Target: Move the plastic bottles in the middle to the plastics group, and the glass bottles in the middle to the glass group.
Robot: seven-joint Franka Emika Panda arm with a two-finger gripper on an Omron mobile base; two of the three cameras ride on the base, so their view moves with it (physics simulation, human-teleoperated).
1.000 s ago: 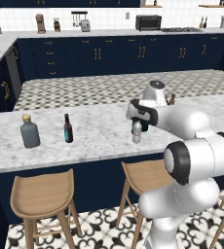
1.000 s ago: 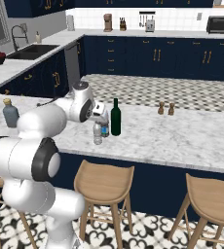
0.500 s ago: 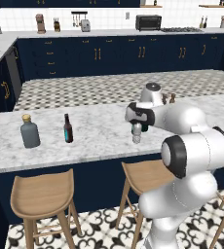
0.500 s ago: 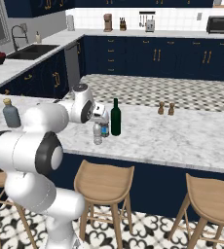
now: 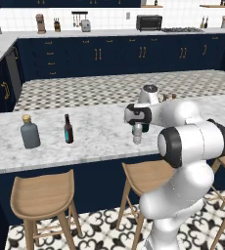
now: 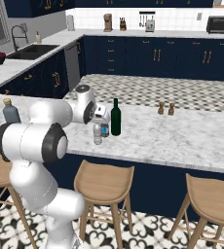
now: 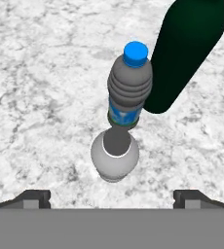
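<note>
Tool [image 7: 112, 197] spread wide above clear-grey bottle [image 7: 114, 158]; blue-capped bottle [image 7: 129, 90] just beyond.

The marble counter [image 5: 95, 136] carries five upright bottles and two small shakers [image 6: 165, 108].

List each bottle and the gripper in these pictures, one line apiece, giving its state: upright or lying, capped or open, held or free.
Clear-grey water bottle: upright, capped, free, directly below the gripper.
Blue-capped water bottle: upright, capped, free.
Green wine bottle: upright, free.
Grey flask: upright, stoppered, free.
Small brown bottle: upright, free.
Gripper: open, holding nothing.
</note>
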